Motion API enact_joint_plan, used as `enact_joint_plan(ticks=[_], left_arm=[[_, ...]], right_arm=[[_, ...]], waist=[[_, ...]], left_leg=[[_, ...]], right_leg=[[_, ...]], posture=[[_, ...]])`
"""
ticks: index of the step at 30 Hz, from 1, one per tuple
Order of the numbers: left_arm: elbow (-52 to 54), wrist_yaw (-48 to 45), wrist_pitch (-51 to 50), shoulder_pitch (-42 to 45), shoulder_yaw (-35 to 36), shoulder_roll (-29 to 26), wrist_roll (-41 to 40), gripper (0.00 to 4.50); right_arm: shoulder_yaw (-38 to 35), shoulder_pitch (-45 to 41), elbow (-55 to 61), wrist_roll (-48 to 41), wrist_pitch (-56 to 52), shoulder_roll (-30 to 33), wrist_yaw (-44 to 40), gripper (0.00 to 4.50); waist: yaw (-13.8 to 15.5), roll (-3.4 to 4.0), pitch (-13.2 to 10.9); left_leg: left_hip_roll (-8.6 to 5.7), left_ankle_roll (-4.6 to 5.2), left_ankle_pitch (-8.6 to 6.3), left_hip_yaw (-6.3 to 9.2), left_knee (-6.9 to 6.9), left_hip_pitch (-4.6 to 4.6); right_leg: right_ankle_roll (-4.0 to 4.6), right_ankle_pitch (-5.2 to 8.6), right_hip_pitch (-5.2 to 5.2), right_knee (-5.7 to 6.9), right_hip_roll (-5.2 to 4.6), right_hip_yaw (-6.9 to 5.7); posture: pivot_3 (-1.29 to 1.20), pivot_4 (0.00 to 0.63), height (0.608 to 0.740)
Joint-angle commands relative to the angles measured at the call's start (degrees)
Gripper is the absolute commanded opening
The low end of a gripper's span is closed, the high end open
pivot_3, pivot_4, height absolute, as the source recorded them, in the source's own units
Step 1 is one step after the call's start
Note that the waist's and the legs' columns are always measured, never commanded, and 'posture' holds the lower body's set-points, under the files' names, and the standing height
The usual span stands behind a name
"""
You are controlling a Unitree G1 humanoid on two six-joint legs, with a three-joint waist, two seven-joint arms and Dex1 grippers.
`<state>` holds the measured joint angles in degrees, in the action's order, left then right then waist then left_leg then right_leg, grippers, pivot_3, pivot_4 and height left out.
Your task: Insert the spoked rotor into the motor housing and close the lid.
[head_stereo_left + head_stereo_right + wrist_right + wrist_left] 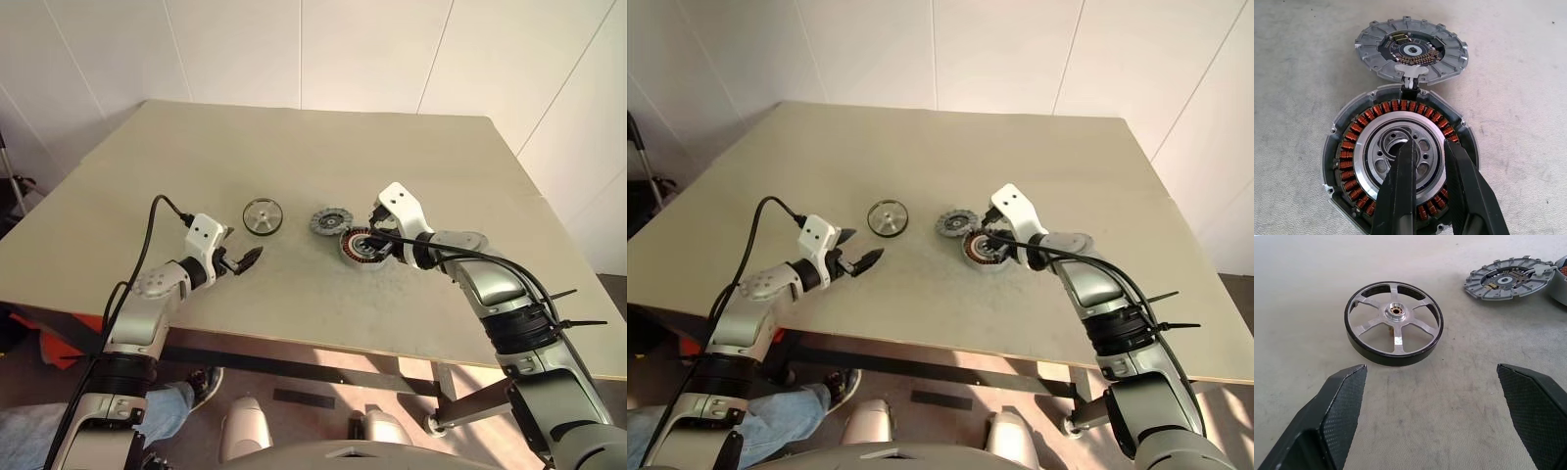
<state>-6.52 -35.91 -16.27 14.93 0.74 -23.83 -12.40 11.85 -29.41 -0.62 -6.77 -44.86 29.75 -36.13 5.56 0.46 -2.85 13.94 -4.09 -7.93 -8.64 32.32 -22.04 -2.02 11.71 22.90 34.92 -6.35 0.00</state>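
The spoked rotor [1393, 328], a silver six-spoke wheel with a black rim, lies flat on the table [294, 147]. My left gripper [1431, 369] stands open just short of it, fingers wide apart and empty. The motor housing [1347, 152], with its ring of copper coils, sits to the right. The lid [1411, 49], a grey ribbed disc with a dark circuit centre, lies flat beyond the housing, joined to it by a short link. My right gripper [1429, 144] points down into the housing's central hub, its fingers nearly together; I see nothing between them.
The three parts lie in a row mid-table: rotor [262, 215], lid [331, 219], housing [361, 247]. The table's front edge [294, 338] runs just behind both arms. A person's leg in jeans [162, 409] shows under the table at the left.
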Motion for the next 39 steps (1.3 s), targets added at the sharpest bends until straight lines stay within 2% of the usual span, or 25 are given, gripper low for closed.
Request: enact_joint_plan(ticks=[1,9,13,24,29,39], left_arm=[[0.72,-0.03,0.76,1.04,0.46,-0.29,0.10,4.50],[0.52,-0.01,0.82,1.11,0.35,-0.12,0.22,4.50],[0.60,0.02,0.84,0.69,0.55,-0.27,0.21,4.50],[0.16,0.15,1.02,0.93,0.55,-0.15,0.30,4.50],[-0.05,0.20,1.21,1.00,0.54,-0.11,0.34,4.50],[-0.02,0.24,1.27,0.65,0.71,-0.30,0.31,4.50]], right_arm=[[-1.84,-2.75,5.09,-1.21,-0.54,-0.68,-0.09,0.95],[-0.27,-1.99,4.68,-0.30,-0.81,-2.45,0.60,0.95],[-1.04,-1.57,4.95,-0.91,-1.27,-2.81,0.56,0.02],[1.34,-0.48,3.33,0.41,-1.05,-3.51,0.72,0.02],[2.46,0.01,-1.40,1.91,0.89,-3.90,1.75,0.02],[0.54,0.37,-0.80,1.19,1.09,-1.04,1.40,0.02]], waist=[[0.00,0.01,-0.01],[0.13,0.00,0.00],[0.06,0.00,0.00],[0.03,0.00,0.00],[0.03,-0.02,0.01],[0.16,-0.03,0.02]], left_leg=[[0.00,0.00,0.00,0.00,0.00,0.00],[0.00,0.00,0.00,0.00,0.00,-0.02],[0.00,0.00,0.00,0.00,0.00,-0.02],[0.00,0.00,0.00,0.00,-0.01,-0.02],[0.00,0.00,0.00,0.00,0.00,0.00],[-0.01,0.00,0.00,0.01,0.04,0.06]], right_leg=[[0.00,0.00,0.02,0.00,0.00,0.00],[0.00,0.00,0.02,0.00,0.00,0.00],[0.00,0.00,0.02,0.00,0.00,0.00],[0.00,0.00,0.02,0.00,0.00,0.00],[0.00,0.00,0.01,0.00,0.00,0.00],[-0.01,0.01,-0.14,0.00,-0.02,0.00]], posture=[[0.00,0.000,0.740],[0.00,0.000,0.740],[0.00,0.000,0.740],[0.00,0.000,0.740],[0.00,0.000,0.740],[0.00,0.000,0.740]])
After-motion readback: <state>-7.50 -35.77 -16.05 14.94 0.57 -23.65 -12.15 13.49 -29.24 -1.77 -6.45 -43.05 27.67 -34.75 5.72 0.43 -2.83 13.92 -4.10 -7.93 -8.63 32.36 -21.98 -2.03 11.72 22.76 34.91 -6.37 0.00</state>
